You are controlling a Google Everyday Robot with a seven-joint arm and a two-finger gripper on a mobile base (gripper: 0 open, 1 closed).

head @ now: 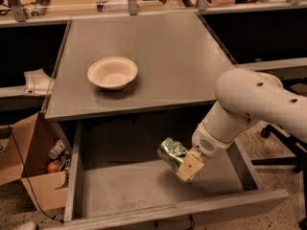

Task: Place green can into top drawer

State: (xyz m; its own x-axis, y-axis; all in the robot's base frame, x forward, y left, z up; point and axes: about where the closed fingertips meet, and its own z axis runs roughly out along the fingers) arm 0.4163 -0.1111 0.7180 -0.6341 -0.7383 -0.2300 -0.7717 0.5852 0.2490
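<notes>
The green can (171, 151), shiny green and silver with dented sides, is held tilted in my gripper (184, 164) over the open top drawer (144, 190). The gripper is shut on the can, with one tan finger (190, 166) showing on its near side. The can hangs a little above the drawer floor, right of the drawer's middle. My white arm (249, 104) reaches in from the right. The drawer is pulled out wide under the desk top (158, 51), and its flat front panel (177, 212) is nearest the camera.
A cream round bowl (112, 73) sits on the desk top at the left. An open cardboard box (33, 171) with small items stands on the floor left of the drawer. A chair base (283, 152) is at the right. Shelving and clutter line the back.
</notes>
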